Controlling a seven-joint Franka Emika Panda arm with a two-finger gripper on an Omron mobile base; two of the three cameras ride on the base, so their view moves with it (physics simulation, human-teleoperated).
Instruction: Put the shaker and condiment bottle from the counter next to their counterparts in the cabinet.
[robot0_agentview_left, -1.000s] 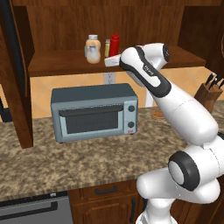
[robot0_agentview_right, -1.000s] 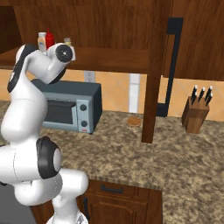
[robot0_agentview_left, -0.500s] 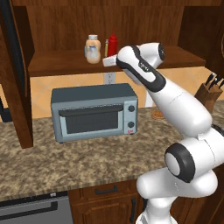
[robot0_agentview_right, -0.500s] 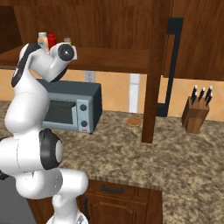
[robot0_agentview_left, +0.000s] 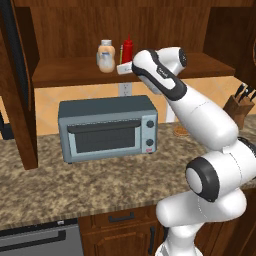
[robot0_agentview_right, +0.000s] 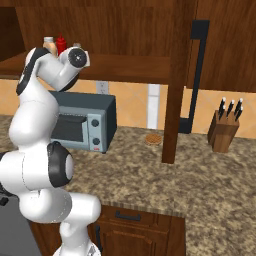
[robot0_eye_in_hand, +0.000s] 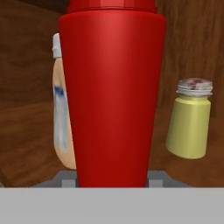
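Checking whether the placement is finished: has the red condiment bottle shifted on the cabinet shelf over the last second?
Yes. The condiment bottle has moved deeper into the cabinet beside the peach-orange bottle, judged against it.

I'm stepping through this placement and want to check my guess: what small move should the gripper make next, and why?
Probably lower the bottle onto the shelf, then open and back straight away. The red condiment bottle is held upright just above the cabinet shelf, close in front of the gripper, with the peach-orange bottle right behind it and the yellow-green shaker beside. The fingers still clamp it.
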